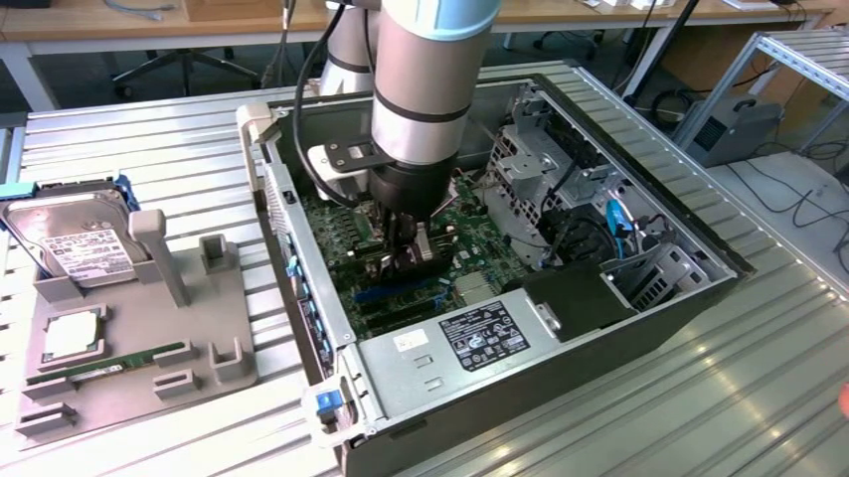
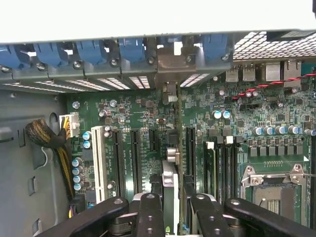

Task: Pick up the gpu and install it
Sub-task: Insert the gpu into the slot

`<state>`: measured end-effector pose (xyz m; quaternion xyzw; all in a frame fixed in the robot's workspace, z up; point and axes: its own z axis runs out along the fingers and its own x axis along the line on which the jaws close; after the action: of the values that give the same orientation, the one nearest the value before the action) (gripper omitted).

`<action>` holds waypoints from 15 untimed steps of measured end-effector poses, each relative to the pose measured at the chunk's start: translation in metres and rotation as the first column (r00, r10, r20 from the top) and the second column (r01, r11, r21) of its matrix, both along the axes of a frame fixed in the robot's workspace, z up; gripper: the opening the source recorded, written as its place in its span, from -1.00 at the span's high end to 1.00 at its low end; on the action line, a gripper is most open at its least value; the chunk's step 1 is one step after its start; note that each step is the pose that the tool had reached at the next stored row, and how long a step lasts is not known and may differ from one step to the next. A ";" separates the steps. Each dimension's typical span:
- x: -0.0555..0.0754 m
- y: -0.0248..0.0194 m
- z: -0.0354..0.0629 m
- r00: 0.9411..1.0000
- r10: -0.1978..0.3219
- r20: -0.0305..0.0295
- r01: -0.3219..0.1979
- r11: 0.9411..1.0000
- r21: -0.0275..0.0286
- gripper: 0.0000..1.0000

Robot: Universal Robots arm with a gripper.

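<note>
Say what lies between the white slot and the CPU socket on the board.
Wrist view: black card slots, then the gpu held edge-on in the tool, then the memory slots.

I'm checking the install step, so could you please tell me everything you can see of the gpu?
The gpu is a thin card seen edge-on, standing upright between the tool fingers, which grip it from both sides. Its silvery metal bracket reaches the rear slot openings of the computer case. It sits inside the case over the green motherboard, in line with the dark expansion slots; whether it is fully seated cannot be told.
</note>
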<state>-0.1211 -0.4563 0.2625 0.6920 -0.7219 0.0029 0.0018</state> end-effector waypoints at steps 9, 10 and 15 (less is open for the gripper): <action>-0.001 0.0038 -0.0003 1.000 -0.011 0.000 0.011 1.000 -0.011 0.47; -0.001 0.0038 -0.0004 1.000 -0.012 0.001 0.012 1.000 -0.011 0.47; -0.002 0.0038 -0.0002 1.000 -0.012 0.000 0.012 1.000 -0.011 0.47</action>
<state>-0.1233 -0.4525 0.2623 0.6875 -0.7261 0.0070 0.0057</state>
